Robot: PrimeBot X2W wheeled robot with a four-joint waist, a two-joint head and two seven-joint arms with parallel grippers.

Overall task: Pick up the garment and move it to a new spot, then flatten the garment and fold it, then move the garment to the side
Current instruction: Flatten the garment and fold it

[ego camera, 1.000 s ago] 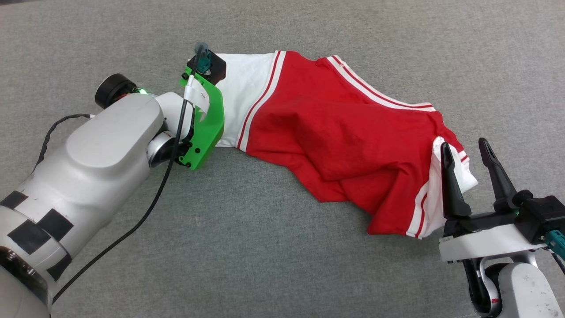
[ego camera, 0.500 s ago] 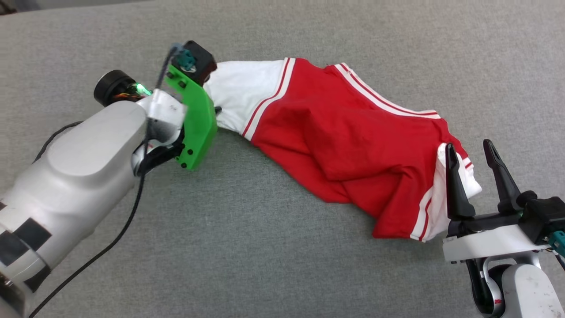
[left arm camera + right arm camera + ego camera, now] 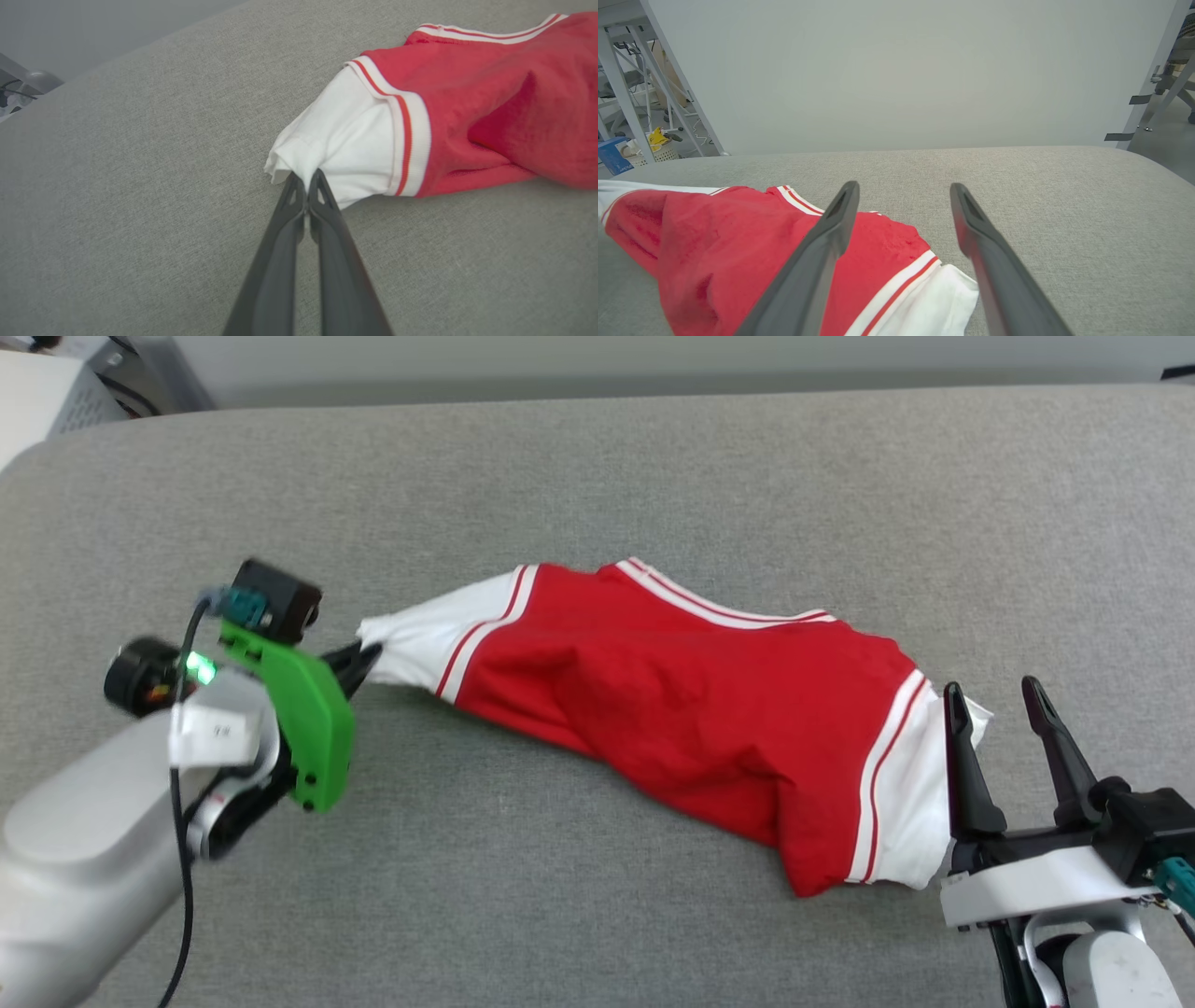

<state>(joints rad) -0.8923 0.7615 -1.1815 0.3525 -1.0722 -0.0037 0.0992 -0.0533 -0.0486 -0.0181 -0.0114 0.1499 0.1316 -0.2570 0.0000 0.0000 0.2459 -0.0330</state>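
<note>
The jersey point(image 3: 691, 728) is laid across the middle of the worktop point(image 3: 560, 915), running left to right, with its right end nearer the robot. The tip of its left sleeve point(image 3: 420, 635) is pinched between the fingers of the left gripper point(image 3: 362, 658), set to its left. The right gripper point(image 3: 990, 686) is placed just beside the right sleeve point(image 3: 910, 803); the sleeve's edge is seen between its spread fingers. A wall point(image 3: 901, 70) is seen behind the worktop.
</note>
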